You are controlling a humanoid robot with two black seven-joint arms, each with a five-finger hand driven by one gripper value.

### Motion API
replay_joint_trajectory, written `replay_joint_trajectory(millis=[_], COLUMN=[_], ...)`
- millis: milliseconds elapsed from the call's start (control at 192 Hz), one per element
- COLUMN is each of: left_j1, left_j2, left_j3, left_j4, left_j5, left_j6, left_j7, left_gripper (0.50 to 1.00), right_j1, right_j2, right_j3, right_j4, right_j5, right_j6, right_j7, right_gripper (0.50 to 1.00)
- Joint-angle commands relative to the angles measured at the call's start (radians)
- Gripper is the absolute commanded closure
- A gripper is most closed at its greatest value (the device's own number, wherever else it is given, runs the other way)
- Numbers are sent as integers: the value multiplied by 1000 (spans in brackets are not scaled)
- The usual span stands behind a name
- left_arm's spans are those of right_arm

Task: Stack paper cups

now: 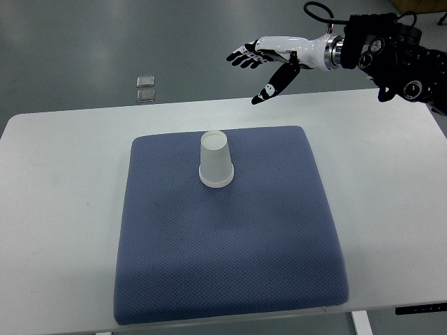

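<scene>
Bright, even overhead light; soft shadows; sharp focus throughout.

looks like a robotics lab or test room: plain white rectangular table (pixel 56 160) on a bare grey smooth floor (pixel 105 42), a blue textured fabric pad (pixel 230 244) laid out as a work mat, two small shiny square floor plates (pixel 145 88), no household furnishings visible.

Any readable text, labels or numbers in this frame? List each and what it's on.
None readable.
Paper cup: plain white, no print visible.
Blue cushion: no label visible.
White table: no markings.
Right hand: white and black, no legible lettering.
Two small square items on the floor: too small to tell whether they carry text.
</scene>
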Motion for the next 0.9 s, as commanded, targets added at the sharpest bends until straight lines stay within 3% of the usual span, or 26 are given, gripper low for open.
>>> replay_joint_trajectory(millis=[0, 235, 354, 897], left_j1=[0, 0, 0, 0], left_j2=[0, 0, 0, 0], left_j3=[0, 0, 0, 0], left_j4=[0, -3, 1, -11], left_j5=[0, 0, 0, 0], left_j6=[0, 0, 0, -2], left_j7=[0, 0, 0, 0], left_gripper=[500, 500, 500, 500], right_j1=[-42, -122, -165, -305], right_j2=[3, 23, 19, 46], right_j3=[1, 2, 47, 272], right_j4=[-27, -49, -65, -104], right_j5=[142, 478, 631, 964], right_j6=[-28, -46, -101, -195], right_j7=[1, 2, 1, -1], right_gripper=[591, 591, 591, 591])
